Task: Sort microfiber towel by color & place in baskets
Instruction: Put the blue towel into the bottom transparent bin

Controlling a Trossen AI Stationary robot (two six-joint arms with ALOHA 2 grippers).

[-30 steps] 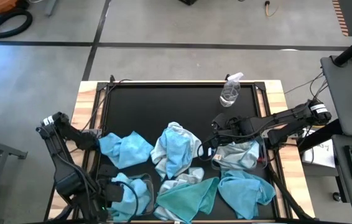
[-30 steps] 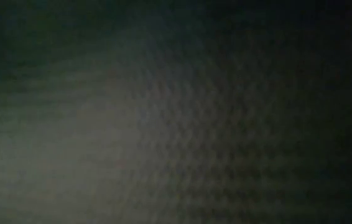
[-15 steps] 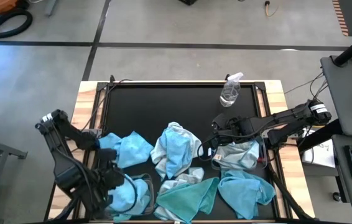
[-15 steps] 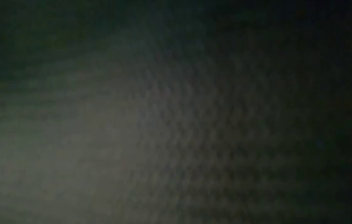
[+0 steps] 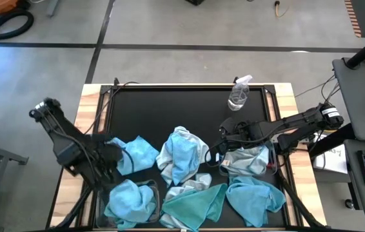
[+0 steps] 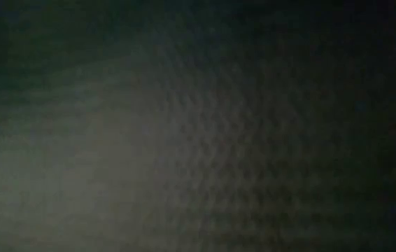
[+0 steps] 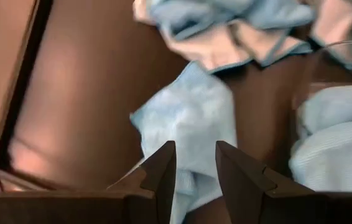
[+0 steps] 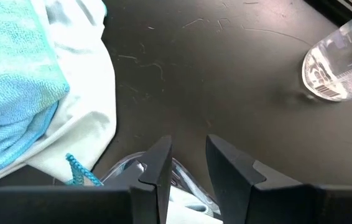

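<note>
Two baskets: left basket [image 5: 145, 207] with a blue towel [image 5: 129, 200], right basket [image 5: 269, 161] with a pale towel [image 5: 246, 159]
Loose towels: five around the baskets
Left gripper [image 7: 193, 163]: fingers apart, empty
Right gripper [image 8: 187, 158]: fingers apart, above right basket's rim

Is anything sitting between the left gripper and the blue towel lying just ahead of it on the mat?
Nothing visible. The left gripper hangs open right over the near edge of the blue towel, with bare black mat to its left. The basket with blue cloths stands off to one side.

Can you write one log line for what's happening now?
left gripper open over blue towel | right gripper at clear basket rim
</note>
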